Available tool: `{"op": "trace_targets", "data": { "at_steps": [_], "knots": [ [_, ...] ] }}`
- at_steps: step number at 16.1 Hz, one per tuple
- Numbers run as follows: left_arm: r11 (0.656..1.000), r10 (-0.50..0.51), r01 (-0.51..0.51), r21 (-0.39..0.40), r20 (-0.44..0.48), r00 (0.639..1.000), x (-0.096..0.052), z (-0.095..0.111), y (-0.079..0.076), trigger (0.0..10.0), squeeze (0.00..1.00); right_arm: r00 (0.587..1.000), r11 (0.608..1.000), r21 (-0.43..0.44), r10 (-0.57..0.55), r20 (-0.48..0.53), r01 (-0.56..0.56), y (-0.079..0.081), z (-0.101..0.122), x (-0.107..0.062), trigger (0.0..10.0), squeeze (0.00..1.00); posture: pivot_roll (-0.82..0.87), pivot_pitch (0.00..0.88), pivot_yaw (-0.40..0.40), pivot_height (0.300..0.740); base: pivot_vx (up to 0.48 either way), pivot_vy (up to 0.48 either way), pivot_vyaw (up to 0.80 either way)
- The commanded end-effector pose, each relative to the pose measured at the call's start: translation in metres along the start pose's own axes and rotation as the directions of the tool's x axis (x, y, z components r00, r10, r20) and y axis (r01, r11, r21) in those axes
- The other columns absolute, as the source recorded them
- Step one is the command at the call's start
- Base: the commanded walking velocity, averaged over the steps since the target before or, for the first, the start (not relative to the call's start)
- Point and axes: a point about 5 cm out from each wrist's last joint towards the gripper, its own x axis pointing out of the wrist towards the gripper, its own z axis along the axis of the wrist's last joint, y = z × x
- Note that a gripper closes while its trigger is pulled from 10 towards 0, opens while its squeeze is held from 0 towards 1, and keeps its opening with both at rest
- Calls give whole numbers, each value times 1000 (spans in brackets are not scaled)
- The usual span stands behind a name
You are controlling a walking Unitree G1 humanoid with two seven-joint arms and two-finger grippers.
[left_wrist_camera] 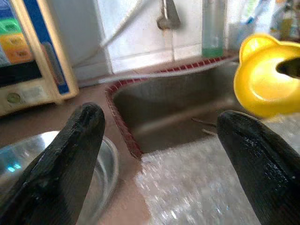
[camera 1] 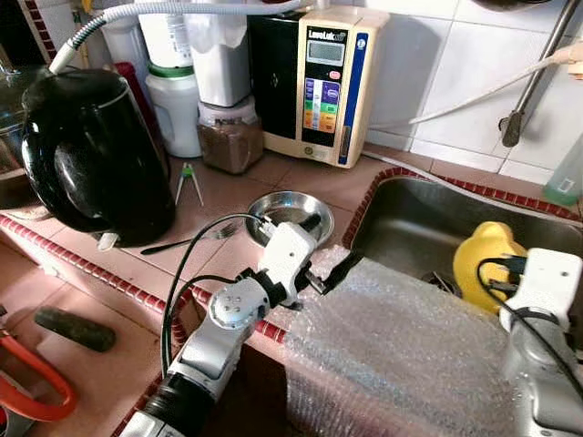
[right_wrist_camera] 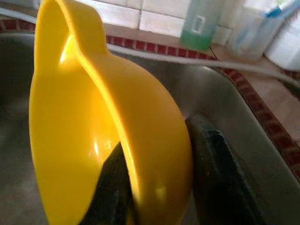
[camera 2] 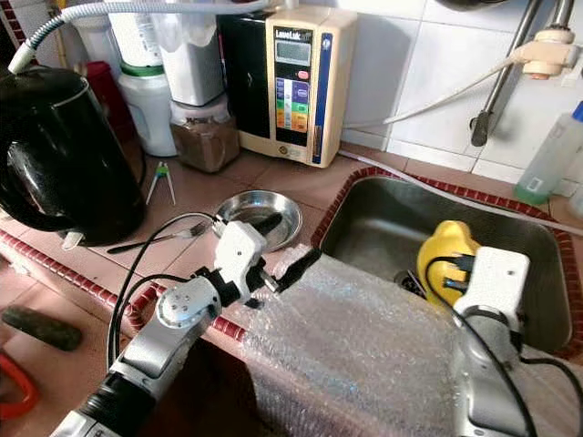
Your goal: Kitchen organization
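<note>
Over the sink (camera 1: 401,218), a yellow cup (camera 1: 487,259) is held by the right gripper (camera 1: 510,273). In the left wrist view, the left gripper (left_wrist_camera: 159,154) fingers are spread apart above bubble wrap (left_wrist_camera: 201,187). In the right wrist view, the cup's rim is pinched. A spot in the sink is probably needed next.

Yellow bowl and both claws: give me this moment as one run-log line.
right claw: shut on yellow bowl over sink | left claw: open, above bubble wrap beside steel dish
</note>
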Motion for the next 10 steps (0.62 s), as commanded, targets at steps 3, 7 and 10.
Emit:
{"op": "trace_targets", "data": {
  "at_steps": [3,7,10],
  "knots": [
    [998,-64,65,11,-24,998,-1,2,-3,10000,1000,997,1000,19,-11,-71,13,-1,-13,-1,10000,1000,13,0,37,740,0,0,0],
    [996,-83,85,30,-68,994,-2,2,3,10000,1000,994,1000,-5,22,-107,-23,4,-20,-4,10000,1000,20,0,46,740,0,0,0],
    [994,-90,96,48,-111,990,-5,-1,8,10000,1000,994,999,-18,32,-107,-34,7,-21,-5,10000,1000,24,0,47,740,0,0,0]
  ]
}}
